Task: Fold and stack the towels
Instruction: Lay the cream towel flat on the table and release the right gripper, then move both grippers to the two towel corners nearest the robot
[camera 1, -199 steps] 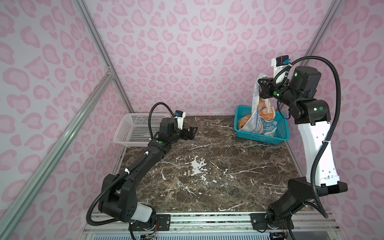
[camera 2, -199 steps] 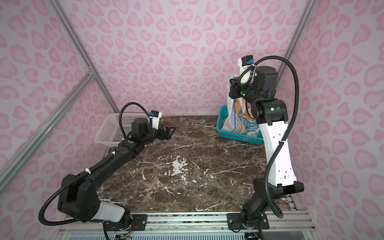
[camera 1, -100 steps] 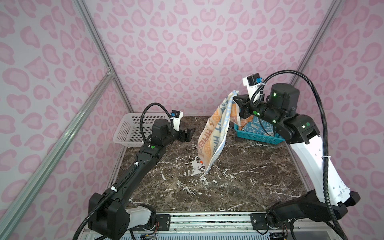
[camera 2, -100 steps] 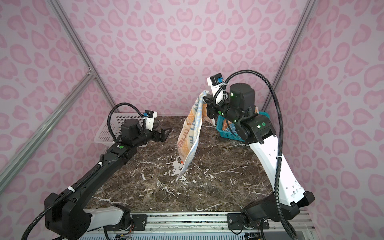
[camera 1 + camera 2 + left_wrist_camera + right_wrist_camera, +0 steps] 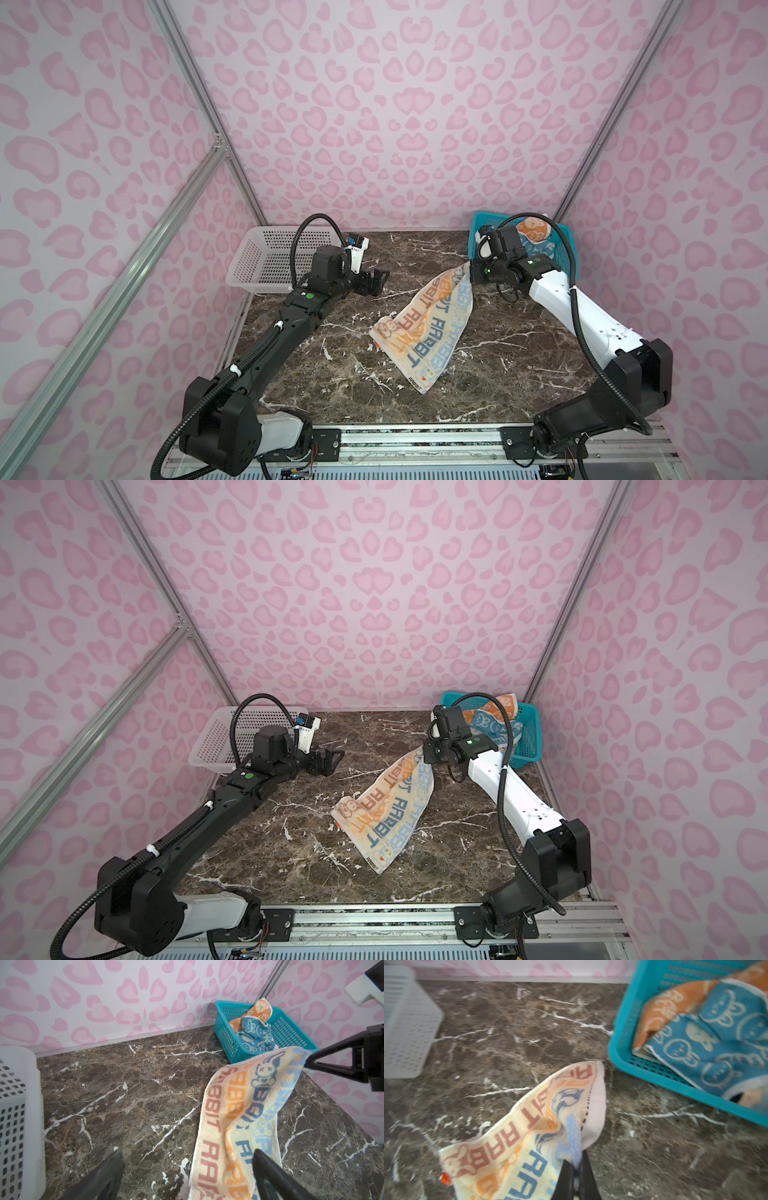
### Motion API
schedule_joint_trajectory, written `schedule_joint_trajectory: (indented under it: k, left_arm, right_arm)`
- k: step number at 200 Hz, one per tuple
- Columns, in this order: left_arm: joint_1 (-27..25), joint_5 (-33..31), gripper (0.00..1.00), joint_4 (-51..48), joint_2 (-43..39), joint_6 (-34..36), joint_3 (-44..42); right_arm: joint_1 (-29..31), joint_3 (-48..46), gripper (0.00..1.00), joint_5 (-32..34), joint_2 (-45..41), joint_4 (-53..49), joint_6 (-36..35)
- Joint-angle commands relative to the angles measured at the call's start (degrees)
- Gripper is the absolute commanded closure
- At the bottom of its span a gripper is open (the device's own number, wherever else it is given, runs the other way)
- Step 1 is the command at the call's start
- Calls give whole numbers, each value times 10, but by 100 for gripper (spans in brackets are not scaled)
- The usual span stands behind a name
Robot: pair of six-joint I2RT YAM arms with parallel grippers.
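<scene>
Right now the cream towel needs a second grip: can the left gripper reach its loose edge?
Probably yes: the left gripper is open and empty, and only bare tabletop separates it from the cream towel.

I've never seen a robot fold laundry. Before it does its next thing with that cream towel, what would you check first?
1. Grip: right jaws shut on the upper end of the cream towel: ok.
2. Support: the towel's lower end rests on the table: ok.
3. Spread flat: not ok; it is creased lengthwise, with one end lifted.
4. Helper: left jaws open, holding nothing: ok.
5. Space: blue towel and orange towel sit out of the way in the teal basket: ok.
</scene>
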Motion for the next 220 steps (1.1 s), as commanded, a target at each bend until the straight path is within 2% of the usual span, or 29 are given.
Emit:
schedule_joint_trajectory:
  k: [1,32,56,63,96,121,156,184,199,220]
  left_arm:
    - [1,-9,3,4,18,-18,11]
    - [0,-4,3,-2,32,-28,15]
    - [1,-19,3,-26,30,0,17]
    - [1,-26,3,-32,29,10,18]
    - [9,-35,3,-45,24,41,19]
    - [19,-36,3,-36,12,79,2]
    - [22,2,3,-48,-21,227,-34]
    - [22,-3,3,-75,-35,334,-57]
    - [23,-11,3,-85,-33,369,-63]
    - [31,-35,3,-73,-25,381,-73]
  right_arm:
    - [-9,22,83,40,18,-21,-10]
    - [13,31,49,38,3,-22,-63]
    - [35,19,31,46,-22,-35,-95]
    - [45,13,29,47,-31,-39,-104]
    - [123,-36,32,16,-64,-46,-142]
    - [184,-98,37,-29,-71,-17,-110]
    - [274,-185,40,-69,-52,48,-30]
    - [332,-223,42,-78,-22,74,-13]
    - [355,-238,40,-78,-9,81,-14]
    - [372,-257,38,-82,1,98,-19]
